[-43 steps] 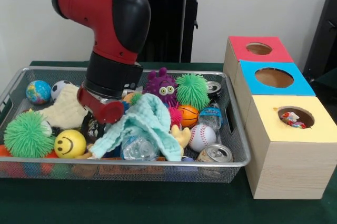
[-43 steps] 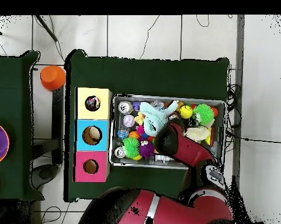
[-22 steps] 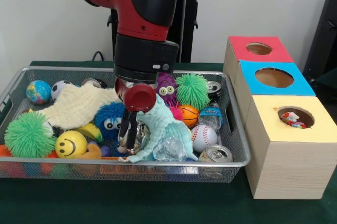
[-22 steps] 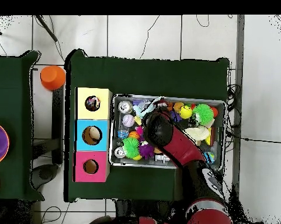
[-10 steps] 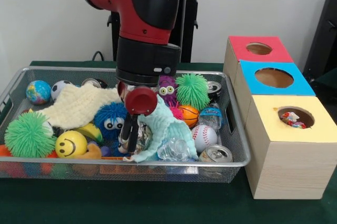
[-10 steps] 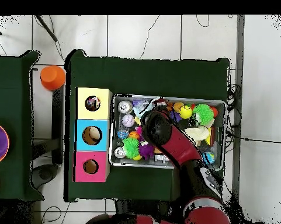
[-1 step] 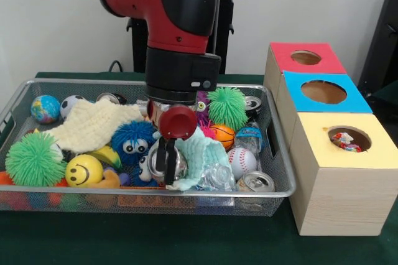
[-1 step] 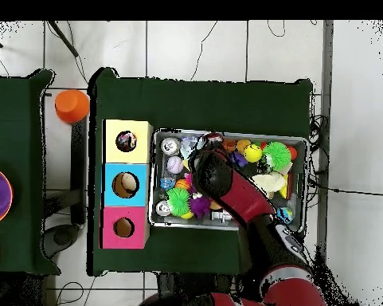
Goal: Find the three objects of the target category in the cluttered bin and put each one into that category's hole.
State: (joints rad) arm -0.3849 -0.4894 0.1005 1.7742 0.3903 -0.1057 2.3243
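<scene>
Bin (image 7: 74, 188) of wire mesh, crammed with balls, fuzzy toys, cloths and cans, fills the left of the front view. The arm (image 7: 177, 41) comes down at twelve o'clock over its middle. Three boxes stand at three o'clock; the yellow box (image 7: 348, 178) already holds something. A teal cloth (image 7: 202, 153) is heaped at the bin's five o'clock. The gripper (image 7: 163, 164) is buried beside it, against a shiny crumpled thing (image 7: 179, 164); whether it grips cannot be told. Best to lift straight up, slowly, so the cloth slips off rather than dragging along.
</scene>
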